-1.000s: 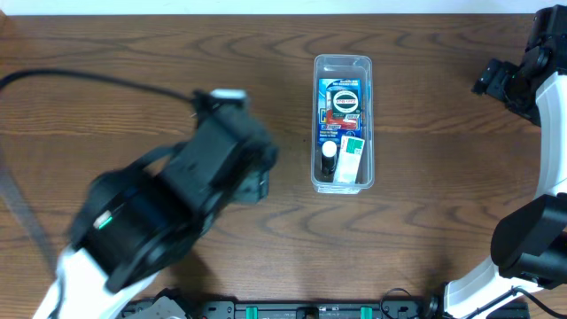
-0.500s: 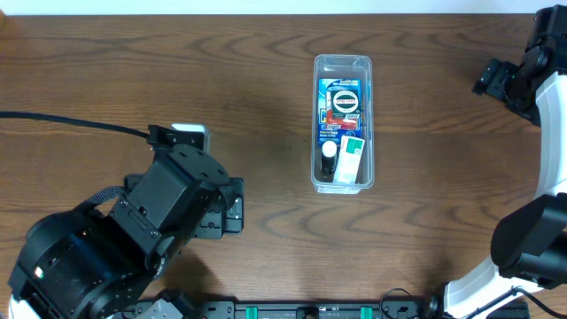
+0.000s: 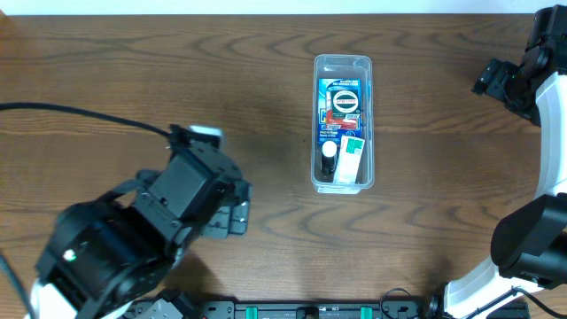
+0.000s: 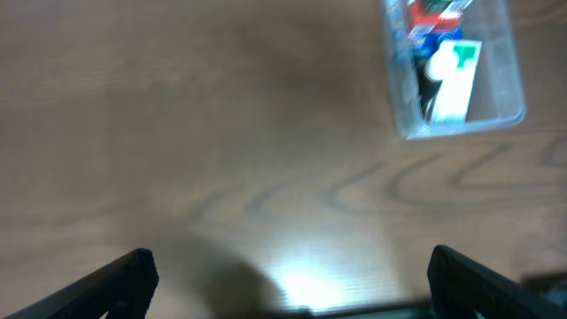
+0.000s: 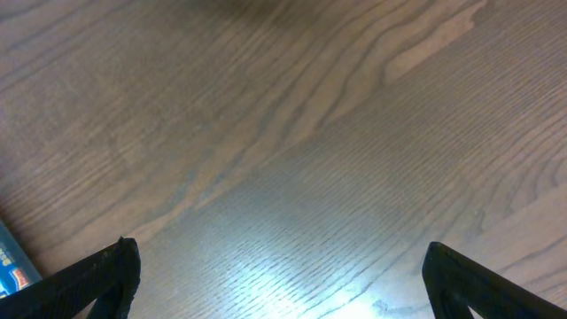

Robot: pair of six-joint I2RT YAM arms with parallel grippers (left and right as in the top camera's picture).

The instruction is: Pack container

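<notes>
The container (image 3: 343,64) is a clear plastic bin standing lengthwise at the table's centre. It holds a blue package (image 3: 341,99), a small dark bottle with a white cap (image 3: 330,152) and a white and green box (image 3: 351,156). It also shows blurred in the left wrist view (image 4: 505,62), at the top right. My left gripper (image 3: 236,207) is open and empty over bare wood, well to the left of and nearer than the container; its fingers (image 4: 288,266) are spread wide. My right gripper (image 3: 490,78) is open and empty at the far right; its fingers (image 5: 279,257) hang over bare wood.
The wooden table (image 3: 425,221) surrounds the container. A black cable (image 3: 89,120) runs from the left edge to the left arm. A blue corner (image 5: 9,261) shows at the left edge of the right wrist view.
The left arm has pulled back from near the container toward the front left, then shifted slightly right. The right arm and the container's contents have not moved.
</notes>
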